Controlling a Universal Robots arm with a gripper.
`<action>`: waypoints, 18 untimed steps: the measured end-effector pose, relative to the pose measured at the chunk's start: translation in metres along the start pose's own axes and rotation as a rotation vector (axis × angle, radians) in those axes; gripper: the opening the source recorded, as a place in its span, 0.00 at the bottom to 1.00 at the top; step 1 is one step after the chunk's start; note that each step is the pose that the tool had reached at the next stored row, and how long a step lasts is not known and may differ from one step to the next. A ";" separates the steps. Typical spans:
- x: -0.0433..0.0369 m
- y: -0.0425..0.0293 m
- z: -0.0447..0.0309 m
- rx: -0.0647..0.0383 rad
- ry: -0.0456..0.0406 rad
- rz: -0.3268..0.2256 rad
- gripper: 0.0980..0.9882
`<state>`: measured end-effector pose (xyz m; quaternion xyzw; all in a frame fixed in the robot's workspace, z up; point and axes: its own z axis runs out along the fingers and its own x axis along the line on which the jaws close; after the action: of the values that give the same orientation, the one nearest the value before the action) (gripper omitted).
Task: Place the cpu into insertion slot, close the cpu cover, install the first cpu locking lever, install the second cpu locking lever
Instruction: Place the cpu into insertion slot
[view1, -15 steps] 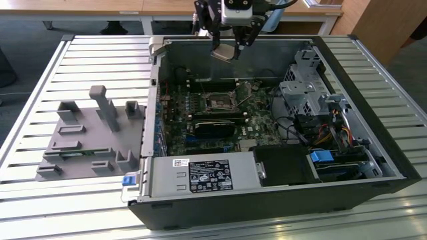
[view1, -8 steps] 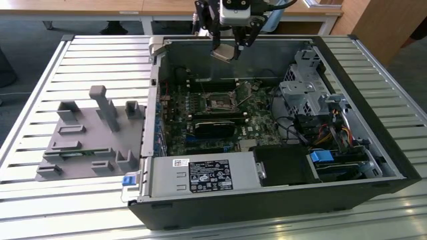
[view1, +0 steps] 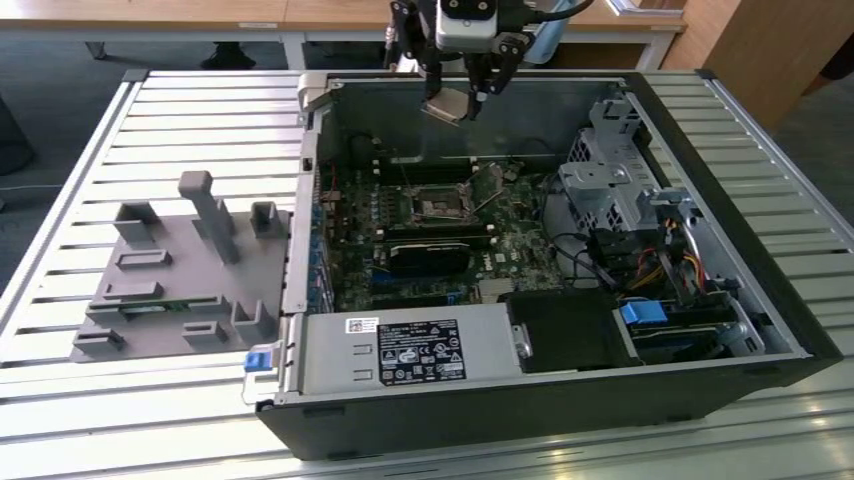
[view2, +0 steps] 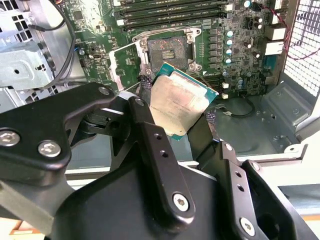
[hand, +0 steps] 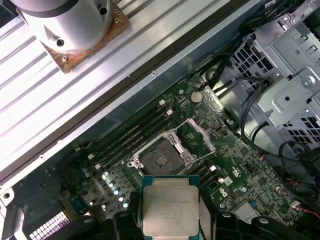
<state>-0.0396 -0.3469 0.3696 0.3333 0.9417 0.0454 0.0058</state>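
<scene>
Your gripper (view1: 457, 100) is clamped on the cpu (view2: 177, 105), high over the open case (view1: 534, 410); below it the insertion slot (hand: 161, 159) lies bare, cpu cover (hand: 202, 135) flipped up beside it, memory slots (hand: 132, 135) just alongside

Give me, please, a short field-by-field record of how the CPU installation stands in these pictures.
end effector: shut on the cpu, raised over the open computer case
cpu: gripped at two opposite edges, metal top showing in both wrist views, clear of the motherboard
insertion slot: empty, dark centre exposed
cpu cover: swung open, tilted up beside the slot
progress: cpu not yet placed; cover not yet closed
</scene>
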 end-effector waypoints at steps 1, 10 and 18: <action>0.0000 0.0000 0.0000 0.000 -0.0004 0.004 0.50; 0.0002 -0.0002 0.0004 -0.001 -0.0036 0.040 0.50; 0.0003 -0.0003 0.0007 -0.001 -0.0064 0.071 0.50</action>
<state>-0.0400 -0.3468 0.3690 0.3669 0.9292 0.0451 0.0074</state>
